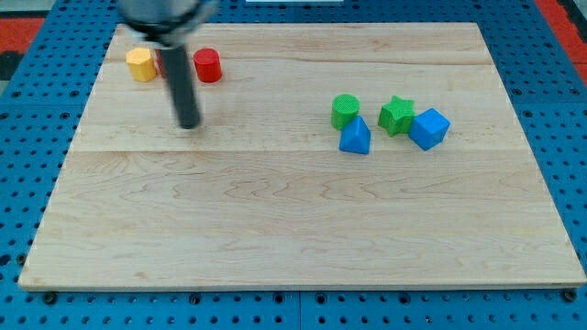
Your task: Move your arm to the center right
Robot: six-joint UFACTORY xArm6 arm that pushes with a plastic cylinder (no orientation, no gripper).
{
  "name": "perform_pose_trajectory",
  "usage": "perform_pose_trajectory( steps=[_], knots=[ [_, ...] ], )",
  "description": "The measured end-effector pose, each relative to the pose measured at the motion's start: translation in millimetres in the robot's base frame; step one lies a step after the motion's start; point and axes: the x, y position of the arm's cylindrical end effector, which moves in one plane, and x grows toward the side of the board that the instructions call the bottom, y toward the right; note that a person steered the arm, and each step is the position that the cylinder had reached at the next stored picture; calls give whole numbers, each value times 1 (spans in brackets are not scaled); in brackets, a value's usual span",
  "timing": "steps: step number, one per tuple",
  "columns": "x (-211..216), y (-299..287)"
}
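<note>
My tip (189,126) touches the wooden board (293,211) at the upper left, with the dark rod rising above it. It stands just below a yellow hexagonal block (141,65) and a red cylinder (208,66); a further red piece shows behind the rod, its shape hidden. Far to the view's right of the tip is a cluster: a green cylinder (345,110), a blue triangular block (355,137), a green star (396,115) and a blue cube (428,128). The tip touches no block.
The board lies on a blue pegboard surface (27,183) that surrounds it on all sides. A red area shows at the view's top corners (27,23).
</note>
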Motion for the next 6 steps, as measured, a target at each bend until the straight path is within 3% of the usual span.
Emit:
perform_pose_trajectory(
  steps=[1,2,3,4,5,6],
  knots=[
    [7,37],
    [70,91],
    [124,215],
    [126,355],
    [63,434],
    [27,453]
  ],
)
